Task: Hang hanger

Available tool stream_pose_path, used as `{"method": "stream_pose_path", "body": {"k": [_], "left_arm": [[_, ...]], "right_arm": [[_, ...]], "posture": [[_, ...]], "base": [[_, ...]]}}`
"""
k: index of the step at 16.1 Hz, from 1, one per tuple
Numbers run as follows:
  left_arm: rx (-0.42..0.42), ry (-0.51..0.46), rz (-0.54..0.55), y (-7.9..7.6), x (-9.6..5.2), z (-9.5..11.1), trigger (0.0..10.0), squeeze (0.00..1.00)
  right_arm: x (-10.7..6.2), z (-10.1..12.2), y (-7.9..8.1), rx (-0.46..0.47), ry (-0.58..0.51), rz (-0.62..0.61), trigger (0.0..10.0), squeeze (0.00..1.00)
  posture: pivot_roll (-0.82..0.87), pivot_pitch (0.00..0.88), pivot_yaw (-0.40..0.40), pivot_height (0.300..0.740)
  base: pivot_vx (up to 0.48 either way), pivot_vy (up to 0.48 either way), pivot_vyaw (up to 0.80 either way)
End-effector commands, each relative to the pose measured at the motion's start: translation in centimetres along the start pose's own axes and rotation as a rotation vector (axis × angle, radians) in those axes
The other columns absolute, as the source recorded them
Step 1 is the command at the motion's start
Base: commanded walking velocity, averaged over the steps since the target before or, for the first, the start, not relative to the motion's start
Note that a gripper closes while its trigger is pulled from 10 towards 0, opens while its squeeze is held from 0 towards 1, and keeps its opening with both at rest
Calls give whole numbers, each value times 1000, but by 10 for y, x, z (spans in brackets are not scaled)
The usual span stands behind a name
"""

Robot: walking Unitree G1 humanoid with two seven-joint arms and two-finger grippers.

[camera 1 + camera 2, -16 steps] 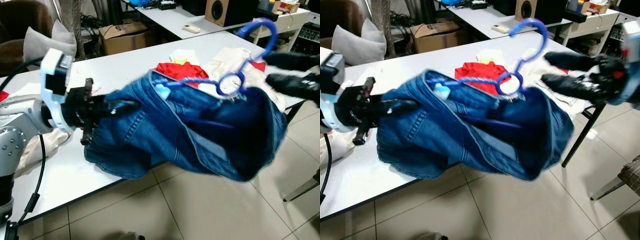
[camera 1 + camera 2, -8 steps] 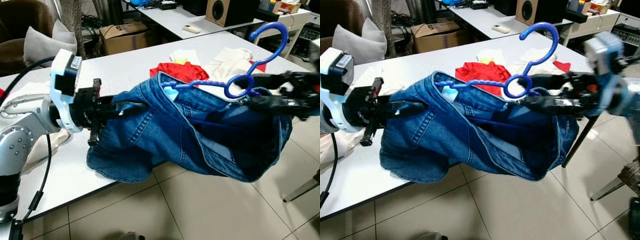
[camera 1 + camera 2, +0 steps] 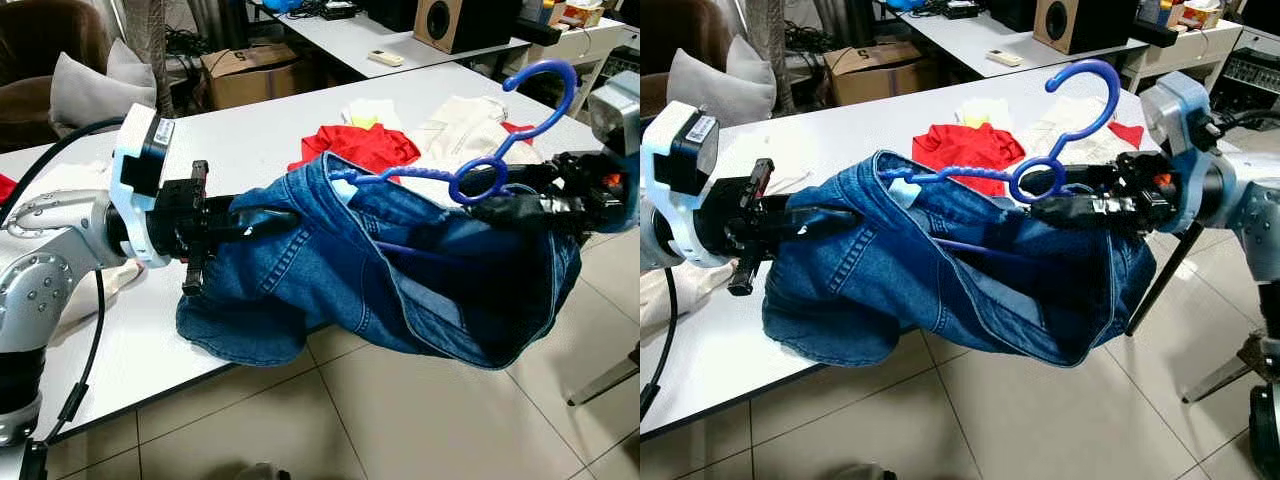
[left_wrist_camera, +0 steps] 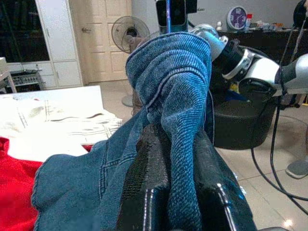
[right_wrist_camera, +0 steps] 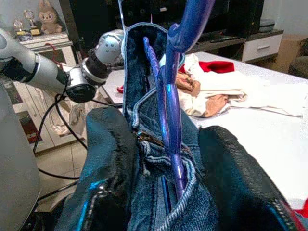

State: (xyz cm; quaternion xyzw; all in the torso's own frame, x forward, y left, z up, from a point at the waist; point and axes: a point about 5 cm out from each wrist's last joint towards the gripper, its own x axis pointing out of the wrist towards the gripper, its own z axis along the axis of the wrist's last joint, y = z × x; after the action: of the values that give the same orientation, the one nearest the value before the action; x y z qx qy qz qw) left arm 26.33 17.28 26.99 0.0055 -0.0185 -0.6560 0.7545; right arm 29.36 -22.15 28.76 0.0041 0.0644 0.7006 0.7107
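Left eye view. Your left gripper [image 3: 262, 217] is clamped on one end of the denim jeans [image 3: 330, 290], and your right gripper [image 3: 520, 205] is open around the other end together with the blue plastic hanger [image 3: 500, 150]. The jeans sag between the two arms, partly over the edge of the white table [image 3: 250, 130] and partly over the tiled floor [image 3: 400, 420]. The hanger's long bar runs roughly along the line from one gripper to the other, threaded through the waistband; its hook rises clear above the right gripper, so that arm is the nearer one for any hooking move.

Right eye view. Here the hook curls up and back over the right gripper, open side towards the table. A red garment [image 3: 970, 145] and pale cloths [image 3: 1060, 135] lie on the table behind the load. No rail or rack is to be seen, so you cannot yet judge which way the hook must travel.

Left wrist view. The two black fingers [image 4: 147, 192] are closed tight on a thick fold of denim that stands up between them.

Right wrist view. The fingers [image 5: 236, 173] are open about the bunched waistband, with the hanger's stem running up between them; they are not closed on the plastic itself.
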Motion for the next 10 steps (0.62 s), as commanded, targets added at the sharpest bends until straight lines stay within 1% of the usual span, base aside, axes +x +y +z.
{"method": "stream_pose_path", "body": {"k": [1,4,7,10], "left_arm": [[31,20,-41,-2,8,2,0,0],[45,24,-30,-1,9,2,0,0],[61,25,-5,3,8,2,0,0],[72,13,43,8,3,3,0,0]], "right_arm": [[10,8,1,-39,10,60,0,0],[12,10,0,-43,4,56,0,0],[14,7,-1,-40,2,53,0,0],[14,1,0,-51,18,10,0,0]], "posture": [[-107,0,37,719],[-110,0,36,719],[-110,0,36,719],[-114,0,46,719]], "base": [[0,0,0],[0,0,0],[0,0,0],[0,0,0]]}}
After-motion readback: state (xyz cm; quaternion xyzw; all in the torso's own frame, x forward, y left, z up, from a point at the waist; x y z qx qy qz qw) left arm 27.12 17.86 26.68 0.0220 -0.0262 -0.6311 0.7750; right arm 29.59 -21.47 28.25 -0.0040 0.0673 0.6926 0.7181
